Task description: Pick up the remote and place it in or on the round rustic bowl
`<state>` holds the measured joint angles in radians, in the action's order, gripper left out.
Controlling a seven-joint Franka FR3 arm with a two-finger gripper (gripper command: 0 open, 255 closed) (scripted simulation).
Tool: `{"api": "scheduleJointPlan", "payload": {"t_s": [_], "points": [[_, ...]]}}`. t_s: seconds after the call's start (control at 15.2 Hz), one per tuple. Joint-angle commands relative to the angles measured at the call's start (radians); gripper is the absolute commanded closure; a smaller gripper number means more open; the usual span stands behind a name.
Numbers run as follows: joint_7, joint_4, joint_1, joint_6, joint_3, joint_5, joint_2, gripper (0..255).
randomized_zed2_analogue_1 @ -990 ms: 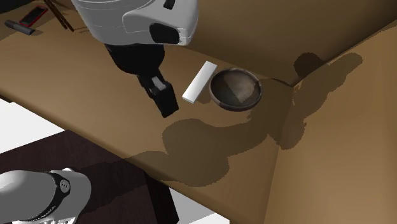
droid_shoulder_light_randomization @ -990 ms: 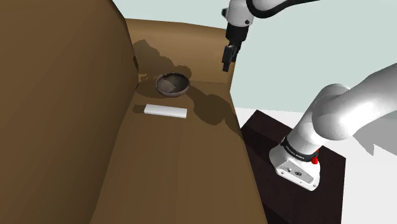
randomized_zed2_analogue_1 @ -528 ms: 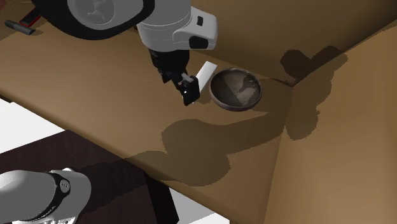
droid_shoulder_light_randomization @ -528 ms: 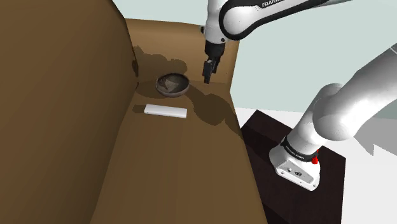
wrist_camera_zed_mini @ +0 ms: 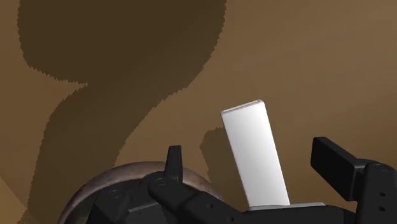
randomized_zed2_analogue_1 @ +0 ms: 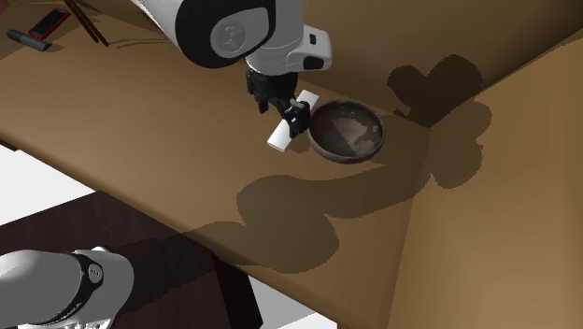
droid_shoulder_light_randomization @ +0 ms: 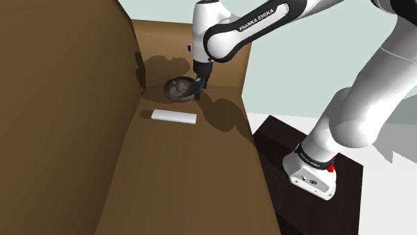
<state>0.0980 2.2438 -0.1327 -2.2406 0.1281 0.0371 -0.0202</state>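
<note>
The arm (droid_shoulder_light_randomization: 254,23) is reaching out over the brown surface (droid_shoulder_light_randomization: 194,173) with its wrist bent down. The gripper (droid_shoulder_light_randomization: 200,85) is hanging above the remote (wrist_camera_zed_mini: 254,149), jaws spread wide and gripping nothing. The white remote is lying flat just beside the bowl (randomized_zed2_analogue_1: 348,132). It looks thin, stiff and light, likely slick, so it is probably best pinched across its narrow width.

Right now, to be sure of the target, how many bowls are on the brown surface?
1: the dark round bowl in the surface's corner, next to the white remote. None seems hidden.
</note>
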Motion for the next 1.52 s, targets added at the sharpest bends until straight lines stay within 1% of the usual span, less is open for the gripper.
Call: {"api": "scheduleJointPlan", "payload": {"t_s": [0.0,0.33,0.59,0.66,1.12,1.45], "points": [[0.000,-0.051,-0.008,-0.034,0.007,0.010,-0.084,0],[-0.009,-0.174,-0.038,-0.092,0.024,0.039,-0.263,0],[-0.014,-0.292,-0.068,-0.118,0.033,0.064,-0.407,0],[-0.014,-0.306,-0.072,-0.120,0.033,0.066,-0.423,0],[-0.024,-0.300,-0.079,-0.191,0.024,0.082,-0.489,0],[-0.026,-0.300,-0.078,-0.197,0.024,0.084,-0.495,0]]}}
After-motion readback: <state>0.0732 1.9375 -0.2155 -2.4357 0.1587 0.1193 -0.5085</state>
